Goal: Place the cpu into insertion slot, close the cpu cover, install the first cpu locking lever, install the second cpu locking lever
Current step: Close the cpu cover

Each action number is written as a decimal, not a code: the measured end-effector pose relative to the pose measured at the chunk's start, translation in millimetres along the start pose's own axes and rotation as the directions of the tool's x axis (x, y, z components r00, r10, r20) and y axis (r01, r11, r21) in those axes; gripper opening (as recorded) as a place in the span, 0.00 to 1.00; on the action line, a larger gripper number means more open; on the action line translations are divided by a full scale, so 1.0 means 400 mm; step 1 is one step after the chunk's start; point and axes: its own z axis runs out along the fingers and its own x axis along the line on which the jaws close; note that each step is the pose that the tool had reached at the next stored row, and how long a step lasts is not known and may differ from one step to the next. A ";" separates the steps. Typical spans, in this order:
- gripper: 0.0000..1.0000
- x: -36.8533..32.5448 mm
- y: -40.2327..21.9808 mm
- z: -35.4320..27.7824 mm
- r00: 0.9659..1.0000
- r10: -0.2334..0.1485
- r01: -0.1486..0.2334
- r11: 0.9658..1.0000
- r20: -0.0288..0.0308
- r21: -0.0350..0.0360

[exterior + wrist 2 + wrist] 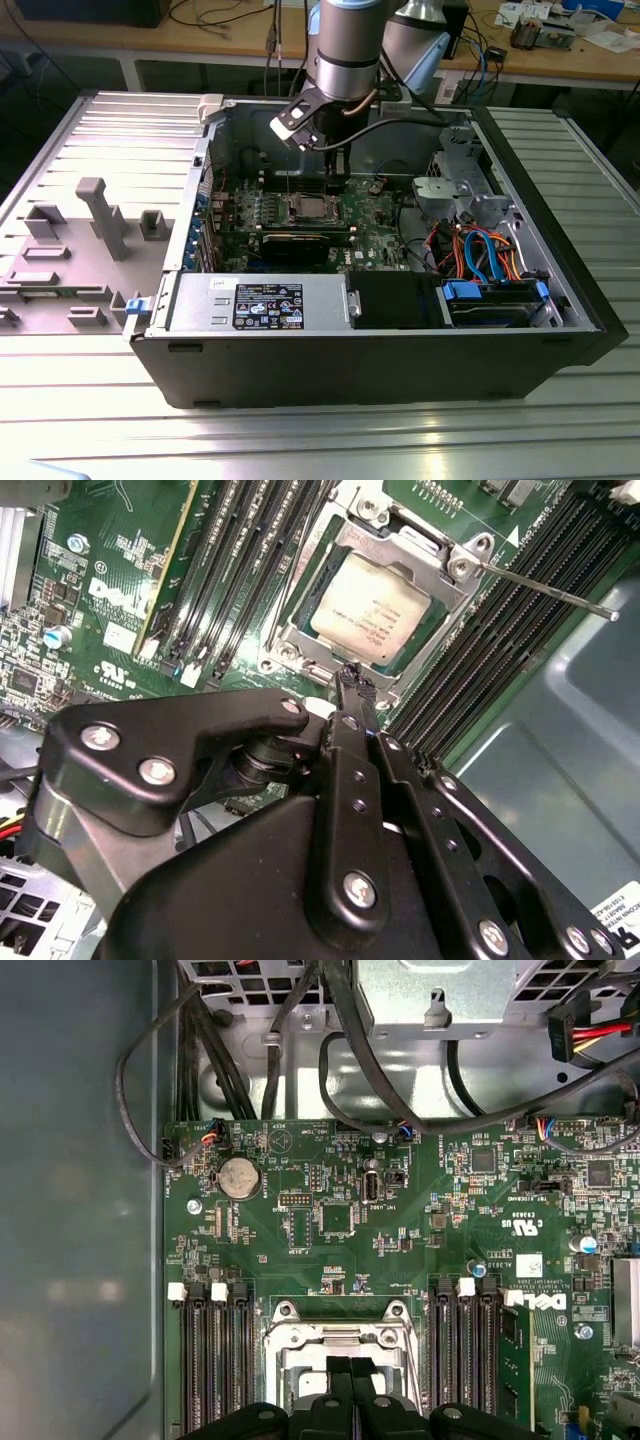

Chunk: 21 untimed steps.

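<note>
Okay, cpu (375, 608) sat flat in the insertion slot (272, 663), dull silver top up. The cpu cover (418, 552) lay down around it like a frame, chip showing through the window. In the exterior view the slot sat mid-board inside the open computer case (400, 370).

Handling, my read: the chip was light, rigid and slick on top, with fragile contacts under it, so hold it by the edges only and never slide it. The cover looked like thin stiff sheet metal with sharp edges, best pushed on the frame and not on the chip. One locking lever (545, 588), a thin springy wire rod, ran out from the cover's corner over the memory slots (250, 540). It looked unlatched, and I'd take it near the free end.

My gripper (350, 675) hung just over the slot's near edge. My fingers (345, 720) were pressed together with nothing between them. Whether the tips touched the frame, I couldn't tell. In the first wrist view my gripper (350, 1375) sat over the same frame, with green circuit board (400, 1220) beyond.
</note>
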 end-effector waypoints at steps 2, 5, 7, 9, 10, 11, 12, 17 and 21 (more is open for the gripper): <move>0.11 0.000 -0.001 0.000 1.000 0.000 0.000 1.000 0.000 0.000; 0.11 0.000 -0.004 0.001 1.000 0.000 0.000 1.000 0.000 0.000; 0.11 0.000 -0.005 0.002 1.000 0.000 0.000 1.000 0.000 0.000; 0.11 -0.001 -0.009 0.003 1.000 0.000 0.000 1.000 -0.001 0.000; 0.11 -0.001 -0.009 0.003 1.000 0.000 0.000 1.000 0.000 0.000; 0.11 -0.002 -0.009 0.003 1.000 0.000 0.000 1.000 0.000 0.000; 0.11 -0.002 -0.011 0.003 1.000 0.000 0.000 1.000 0.000 0.000; 0.11 -0.002 -0.012 0.004 1.000 0.000 0.000 1.000 0.000 0.000; 0.11 -0.002 -0.016 0.007 1.000 0.000 0.000 1.000 0.000 0.001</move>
